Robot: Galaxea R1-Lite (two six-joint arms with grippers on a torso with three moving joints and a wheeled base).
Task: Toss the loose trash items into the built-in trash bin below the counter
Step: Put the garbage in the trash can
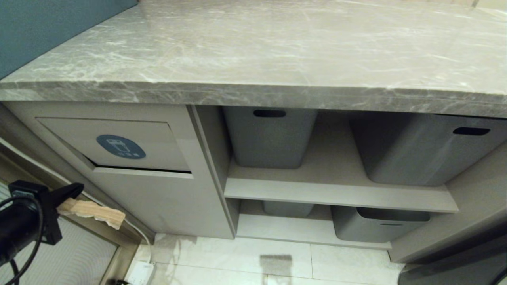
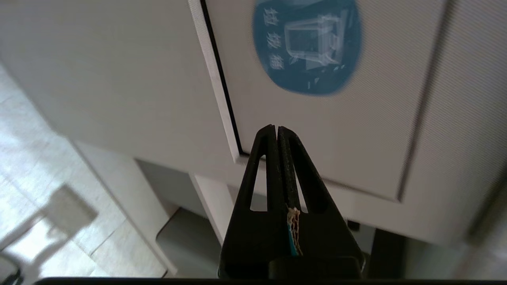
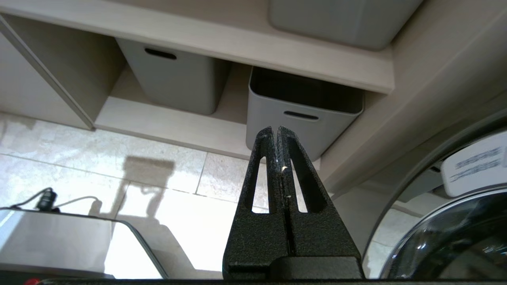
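One wide grey bench (image 1: 253, 59) spans above the built-in bin's flap (image 1: 119, 144), closed, with its blue sticker (image 1: 121, 147). Below and left of it, the left hand (image 1: 75, 190) clamps a cardboard scrap (image 1: 93, 211), long axis pointing toward the cabinet. Grey tubs (image 1: 269, 136) sit rightward. The right hand (image 3: 276, 130), shut and empty, hangs parked.

A torn brown cardboard scrap (image 1: 93, 212) hangs in the left hand's grip, lower left, below the closed beige trash-bin flap (image 1: 119, 144) with round blue sticker, under the grey veined counter (image 1: 253, 51).

Left tool (image 2: 276, 132) pinches a cardboard scrap (image 2: 293, 229), seemingly near the flap (image 2: 336, 130).
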